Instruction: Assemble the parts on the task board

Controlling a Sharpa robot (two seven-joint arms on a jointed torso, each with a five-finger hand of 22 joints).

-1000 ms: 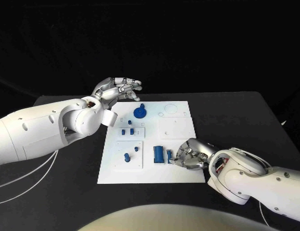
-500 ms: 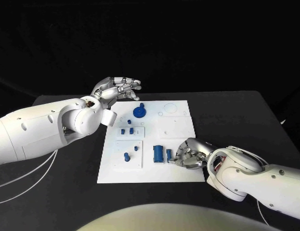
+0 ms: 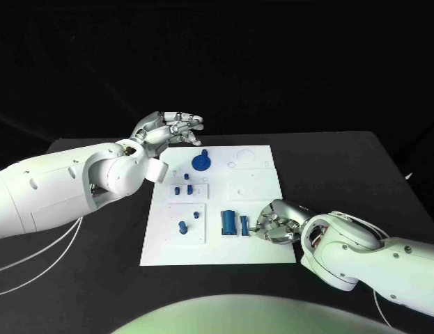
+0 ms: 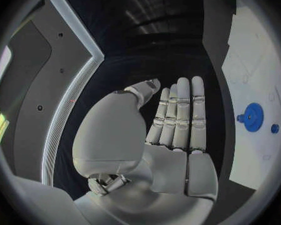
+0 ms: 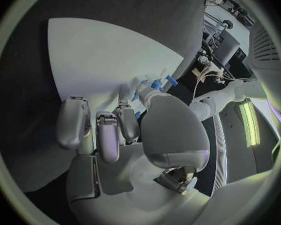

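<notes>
I had the right hand [image 3: 274, 224] curled just beside the blue block [image 3: 229, 221] on the task board [image 3: 262, 186]; whether it pinched anything, I couldn't tell. I parked the left hand [image 3: 166, 127] clear of the board's far corner, flat and holding nothing.

We count one white task board [image 3: 259, 252] on one black table [image 3: 347, 167]. On the board we make out one blue gear-like disc [image 3: 203, 162], one small round blue piece [image 3: 187, 177] just below it, two short blue pegs [image 3: 184, 189] side by side, two blue pegs [image 3: 182, 226] lower down, and two upright blue blocks [image 3: 229, 221] near the bottom. Two white arms reach in, each with one silver hand.
</notes>
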